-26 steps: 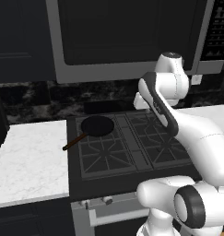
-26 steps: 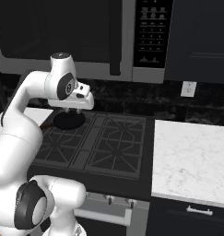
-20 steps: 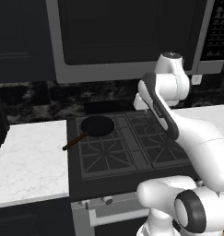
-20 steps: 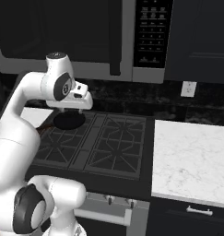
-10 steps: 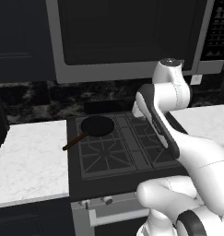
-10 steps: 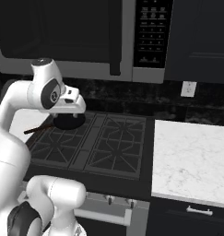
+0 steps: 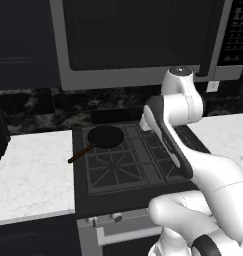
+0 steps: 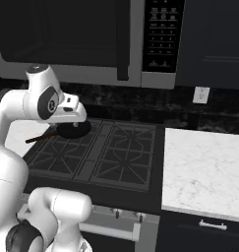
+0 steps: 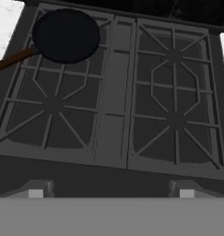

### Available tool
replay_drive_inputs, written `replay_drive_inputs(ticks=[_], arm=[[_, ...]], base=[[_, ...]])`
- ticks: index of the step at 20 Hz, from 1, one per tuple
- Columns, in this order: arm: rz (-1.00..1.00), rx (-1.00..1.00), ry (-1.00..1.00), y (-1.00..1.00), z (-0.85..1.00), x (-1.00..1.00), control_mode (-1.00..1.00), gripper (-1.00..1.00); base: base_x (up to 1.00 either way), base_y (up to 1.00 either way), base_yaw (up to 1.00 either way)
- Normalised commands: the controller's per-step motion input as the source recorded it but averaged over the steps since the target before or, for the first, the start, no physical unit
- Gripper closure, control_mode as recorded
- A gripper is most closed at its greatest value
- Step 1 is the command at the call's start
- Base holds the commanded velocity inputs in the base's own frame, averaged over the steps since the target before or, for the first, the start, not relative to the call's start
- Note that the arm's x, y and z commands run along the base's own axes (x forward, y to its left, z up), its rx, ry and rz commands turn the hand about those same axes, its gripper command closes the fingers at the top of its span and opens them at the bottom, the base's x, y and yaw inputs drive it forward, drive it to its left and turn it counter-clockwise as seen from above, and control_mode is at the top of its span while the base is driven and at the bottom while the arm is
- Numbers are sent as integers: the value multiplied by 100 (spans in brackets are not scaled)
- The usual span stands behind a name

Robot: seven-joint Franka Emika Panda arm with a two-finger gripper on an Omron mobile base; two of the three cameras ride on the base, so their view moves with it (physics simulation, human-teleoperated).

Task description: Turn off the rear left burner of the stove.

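a black frying pan [image 7: 106, 136] with a brown handle [image 7: 79, 154] sits at the back left of the cooktop, its handle reaching out toward the white marble counter [image 7: 30, 170] on the left. a second white marble counter [image 8: 202, 170] lies to the right. a big grey-framed microwave [image 8: 86, 39] hangs overhead, with a dark door, a vertical handle [image 8: 123, 42] and a button panel [image 8: 162, 34]. dark cabinets [image 8: 214, 42] flank it. a black marbled backsplash [image 7: 40, 110] runs behind, bearing a white wall outlet [image 8: 201, 95]. below the right counter is a dark drawer with a silver pull [image 8: 213, 225].
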Motion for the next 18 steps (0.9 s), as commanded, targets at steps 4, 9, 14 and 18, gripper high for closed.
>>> replay_drive_inputs(ticks=[4,9,14,18], arm=[[11,-10,0,47,-6,-20,-100,-100],[16,-16,0,66,-11,-41,-100,-100],[23,-27,0,94,-33,-66,-100,-100],[25,-31,0,97,-45,-66,-100,-100]], base=[[0,0,0],[0,0,0],[0,0,0],[0,0,0]])
